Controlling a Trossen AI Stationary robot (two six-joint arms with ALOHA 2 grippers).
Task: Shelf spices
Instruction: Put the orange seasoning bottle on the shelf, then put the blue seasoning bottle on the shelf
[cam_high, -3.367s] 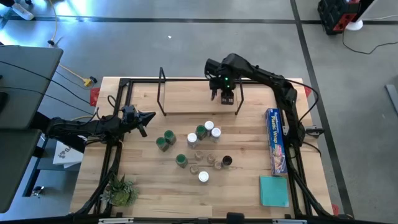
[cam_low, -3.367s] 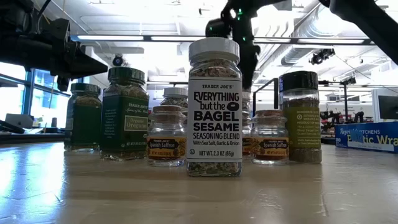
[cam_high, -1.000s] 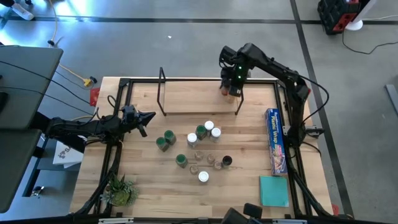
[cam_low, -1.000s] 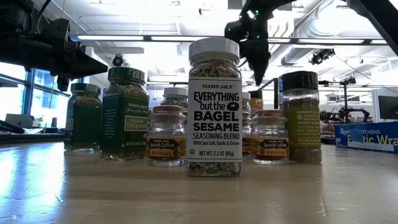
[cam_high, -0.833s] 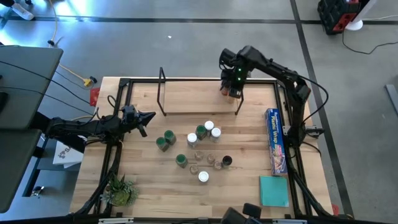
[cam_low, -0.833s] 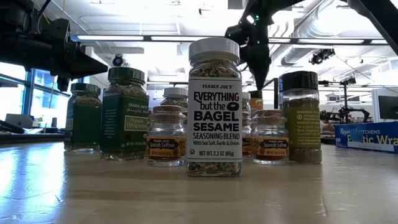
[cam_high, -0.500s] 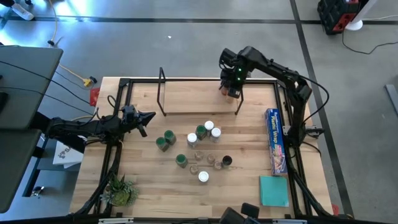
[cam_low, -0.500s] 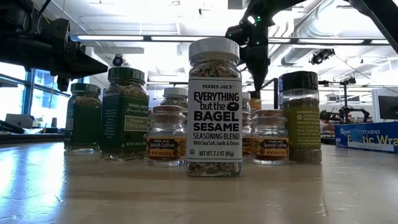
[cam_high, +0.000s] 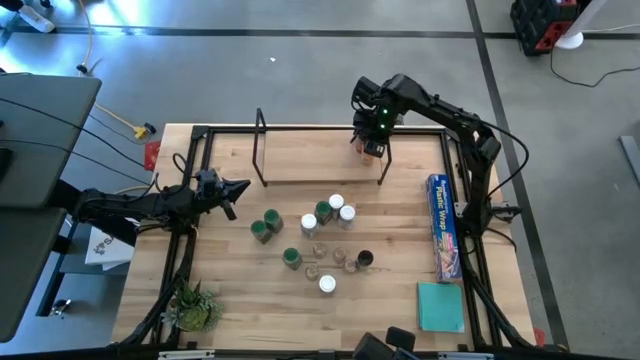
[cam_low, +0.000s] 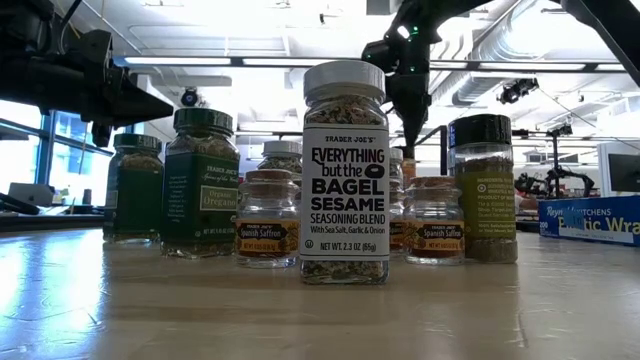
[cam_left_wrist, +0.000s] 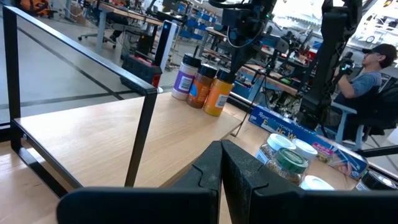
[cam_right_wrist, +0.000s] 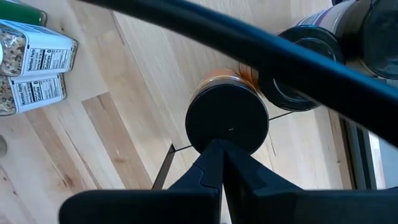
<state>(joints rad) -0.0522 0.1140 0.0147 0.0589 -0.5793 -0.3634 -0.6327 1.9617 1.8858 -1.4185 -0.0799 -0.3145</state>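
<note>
Counter (cam_high: 230, 290) first: broad pale wood, with the shelf (cam_high: 310, 158) along its far edge, a low plank between two black hoops. At the shelf's right end three jars (cam_left_wrist: 202, 85) stand in a row, touching one another. The rest of the spices (cam_high: 318, 240) sit clustered mid-counter, well apart from the shelf; a blue box (cam_high: 443, 225) lies along the right side.

The right hand (cam_high: 374, 140) hangs over the shelved jars, its fingers pressed together and holding nothing, tips right above the black lid (cam_right_wrist: 227, 121) of the orange jar. The left hand (cam_high: 232, 193) waits near the counter's left edge, likewise closed and empty.

These jars look light and rigid, glass or hard clear plastic, so smooth and likely slippery on the sides. The tall bagel-seasoning jar (cam_low: 344, 172) would tip easily if nudged; the squat saffron jars (cam_low: 268, 217) less so. I would take each across the body just under the lid, where the lid's rim should stop it sliding down. They stand close together, so fingers coming down risk knocking neighbours.
</note>
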